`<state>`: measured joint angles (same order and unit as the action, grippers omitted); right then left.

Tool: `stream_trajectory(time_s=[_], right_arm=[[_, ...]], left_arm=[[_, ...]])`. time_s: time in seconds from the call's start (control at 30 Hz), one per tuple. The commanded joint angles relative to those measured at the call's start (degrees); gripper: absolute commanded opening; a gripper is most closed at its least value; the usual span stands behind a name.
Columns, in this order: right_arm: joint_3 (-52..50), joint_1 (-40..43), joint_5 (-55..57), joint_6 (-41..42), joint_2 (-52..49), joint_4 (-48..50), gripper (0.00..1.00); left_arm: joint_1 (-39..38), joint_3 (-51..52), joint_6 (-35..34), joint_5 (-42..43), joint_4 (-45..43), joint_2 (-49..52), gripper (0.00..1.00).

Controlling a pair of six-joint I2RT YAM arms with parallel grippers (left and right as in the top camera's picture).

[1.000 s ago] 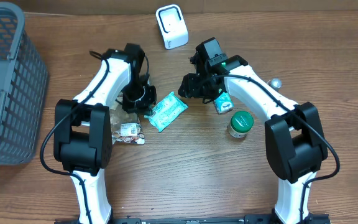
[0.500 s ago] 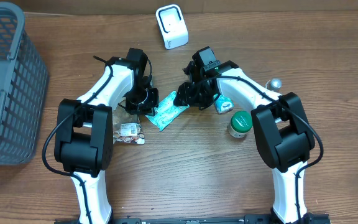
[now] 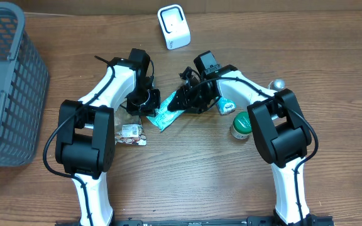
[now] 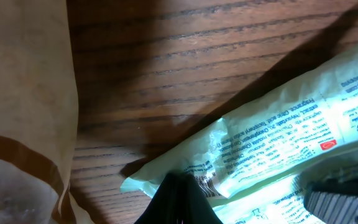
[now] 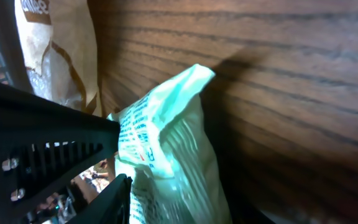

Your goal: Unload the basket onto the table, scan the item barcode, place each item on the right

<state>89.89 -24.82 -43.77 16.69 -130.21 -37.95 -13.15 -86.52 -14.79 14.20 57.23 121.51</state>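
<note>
On the desk, we see our left fingers closed beside the green packet, but cannot tell whether our right fingers grip it.

Front of table: bare wood, open for passage.
Toward scanner: bare strip of wood, unobstructed.
Left side: basket blocks.
Right of packet: bottle and jar crowd close.
Left of packet: snack pouch nearby.

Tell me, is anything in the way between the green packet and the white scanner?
No, nothing visible is in the way. The green packet lies on the table, and only bare wood shows between it and the white scanner at the far edge.
</note>
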Motion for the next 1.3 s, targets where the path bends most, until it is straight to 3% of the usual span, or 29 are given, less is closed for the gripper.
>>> stream_trajectory(time_s=[0.0, 0.07, 0.13, 0.2, 0.53, 0.77, 1.03, 1.1, 1.13, 1.2, 1.23, 1.27], right_arm=[[-0.6, 1.2, -2.6, -0.4, -1.5, 0.1, 0.39], [-0.6, 2.0, -2.7, -0.4, -1.5, 0.0, 0.38], [-0.5, 2.9, -3.7, -0.4, -1.5, 0.0, 0.25], [-0.5, 3.6, -5.4, -0.5, -1.2, 0.0, 0.21], [1.4, 4.7, -3.0, -6.8, 6.5, 0.2, 0.04], [6.5, 4.3, 4.2, -13.8, 15.2, 0.1, 0.04], [8.5, 0.8, 26.1, -24.1, 21.7, 9.7, 0.04], [8.5, -0.5, 32.4, -26.8, 21.8, 13.8, 0.04], [8.5, -1.3, 36.3, -28.9, 21.8, 16.1, 0.04], [8.5, -2.6, 44.4, -33.3, 21.5, 20.0, 0.04], [8.5, -3.2, 48.2, -35.1, 21.3, 22.4, 0.04], [8.5, -3.5, 50.1, -36.4, 21.0, 24.4, 0.04]], left_arm=[[-0.4, 1.7, 0.5, -2.8, -0.3, 0.6, 0.04], [-0.4, 1.7, 0.5, -2.8, -0.3, 0.6, 0.04], [-0.4, 1.3, 1.9, -2.9, -0.3, 0.6, 0.05], [-0.3, 0.5, 1.3, -2.8, -0.3, 0.3, 0.04], [2.1, -13.1, -1.3, -5.7, -0.2, -6.5, 0.04], [5.5, -22.1, -1.5, -12.9, -0.4, -12.3, 0.04], [10.2, -24.6, -1.5, -30.5, -3.7, -14.7, 0.11], [11.6, -24.6, -1.5, -32.5, -3.7, -14.3, 0.22], [12.3, -24.6, -1.5, -32.7, -3.6, -14.1, 0.33], [13.6, -24.4, -1.5, -32.3, -3.4, -13.6, 0.63], [14.0, -24.3, -1.5, -31.9, -3.0, -13.5, 0.88], [14.3, -24.2, -1.5, -31.5, -2.4, -13.2, 1.00]])
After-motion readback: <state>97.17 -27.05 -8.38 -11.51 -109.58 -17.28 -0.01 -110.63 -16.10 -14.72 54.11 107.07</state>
